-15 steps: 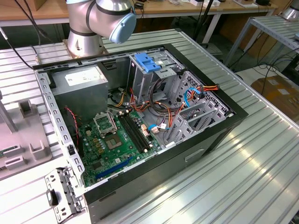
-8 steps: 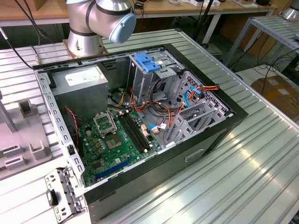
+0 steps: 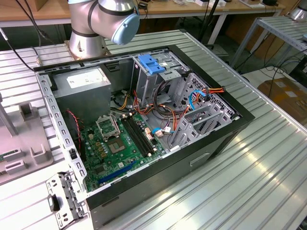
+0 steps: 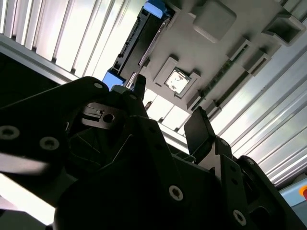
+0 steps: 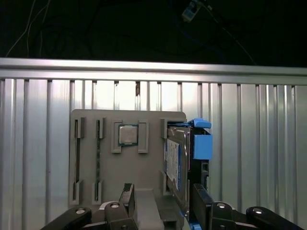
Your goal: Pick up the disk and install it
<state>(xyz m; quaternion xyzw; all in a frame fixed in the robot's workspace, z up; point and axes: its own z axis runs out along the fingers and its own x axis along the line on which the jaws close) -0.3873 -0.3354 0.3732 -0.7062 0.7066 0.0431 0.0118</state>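
The disk (image 5: 175,162) stands on its edge in a slot of a grey fixture plate (image 5: 148,163). It is a silver drive with a white-and-blue label and blue side rails. In the second wrist view the disk (image 4: 138,44) is seen edge-on, with a blue rail end at each end. My gripper (image 5: 163,199) hovers open over the plate, near the disk's closer end. One finger is on the plate side and the other (image 5: 201,197) is just beyond the disk's blue rail. In the second wrist view the gripper (image 4: 168,108) holds nothing.
An open computer case (image 3: 144,120) lies on the ribbed aluminium table (image 3: 249,172), with a motherboard, cables, a grey power supply box (image 3: 81,88) and an upright drive cage with a blue latch (image 3: 151,64). The fixture plate also holds a processor chip (image 5: 128,134). The arm's base (image 3: 88,28) stands behind the case.
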